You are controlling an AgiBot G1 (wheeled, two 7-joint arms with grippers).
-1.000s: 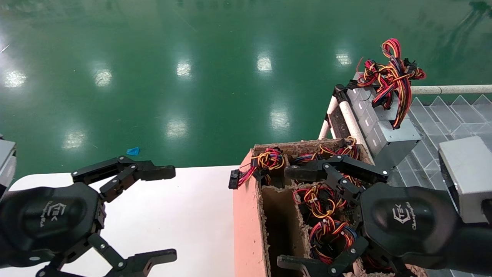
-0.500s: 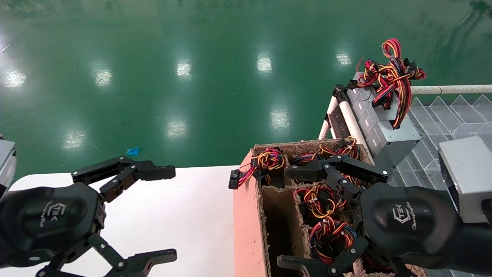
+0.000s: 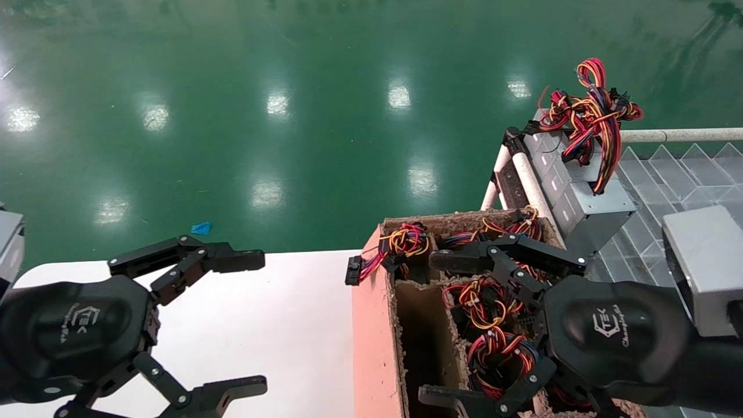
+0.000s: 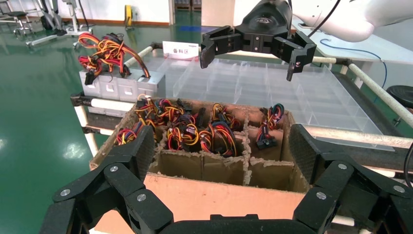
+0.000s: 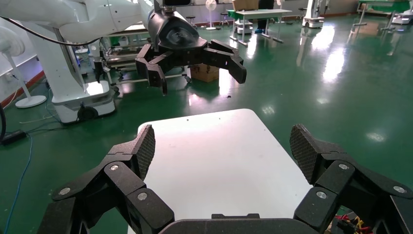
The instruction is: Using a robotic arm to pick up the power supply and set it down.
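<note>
Grey power supply boxes point(image 3: 589, 204) lie in a row on the rack at the right, a red, yellow and black wire bundle point(image 3: 592, 110) piled on top; the left wrist view shows them too point(image 4: 122, 86). More such wire bundles point(image 3: 486, 310) fill a partitioned cardboard box point(image 3: 371, 337); whatever lies beneath them is hidden. My right gripper point(image 3: 432, 328) hovers open above the box's compartments, holding nothing. My left gripper point(image 3: 255, 322) hangs open over the white table point(image 3: 290, 313), left of the box. Each wrist view shows its own jaws wide apart point(image 4: 221, 151) point(image 5: 222, 148).
The box point(image 4: 209, 197) stands at the white table's point(image 5: 214, 156) right edge. Behind it runs a rack of white tubes point(image 3: 525, 174) with a clear plastic divided tray point(image 3: 685, 174). Green glossy floor point(image 3: 290, 116) lies beyond the table. One box compartment point(image 3: 421, 337) looks empty.
</note>
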